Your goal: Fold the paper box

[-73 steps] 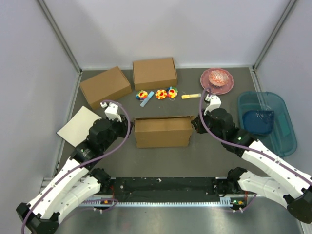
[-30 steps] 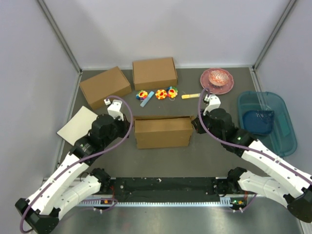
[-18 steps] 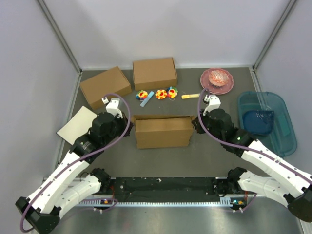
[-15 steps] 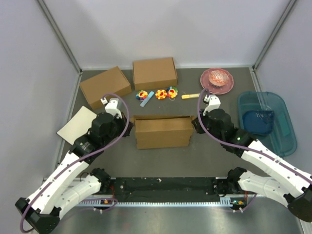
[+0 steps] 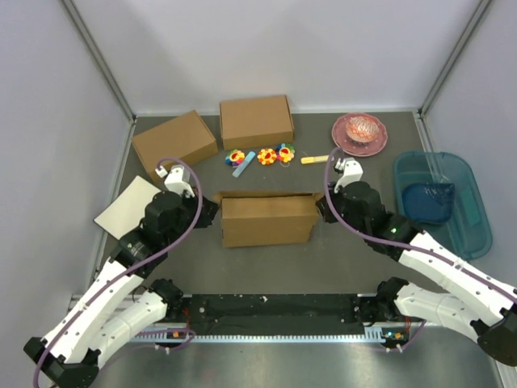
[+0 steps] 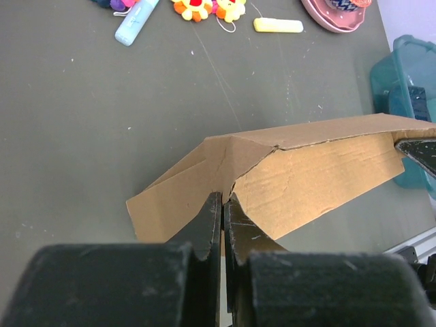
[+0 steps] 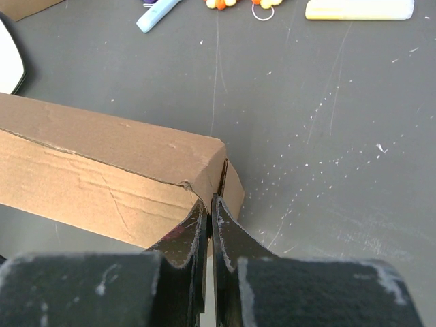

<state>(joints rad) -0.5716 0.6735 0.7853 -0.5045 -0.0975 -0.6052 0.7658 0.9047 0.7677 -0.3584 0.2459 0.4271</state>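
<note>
1. The plain brown cardboard paper box is held up above the middle of the dark grey table, long side across, between the two arms.
2. The left gripper is at the box's left end, its black fingers clenched together. Their tips are against the creased end flap, which splays out at an angle. Some cardboard is pinched between them.
3. The right gripper is at the box's right end, also clenched. Its tips are at the lower corner beside a small protruding flap. A grip on the flap cannot be made out.
4. Behind the box stand two closed brown cardboard boxes, one to the left rear and one straight behind.
5. Between these and the box lie a light-blue stick, small red-and-yellow flower toys and a yellow stick.
6. A flat off-white square board lies left of the box.
7. A pink round dish sits to the box's right rear, and a translucent teal plastic tub lies well to its right.
</note>
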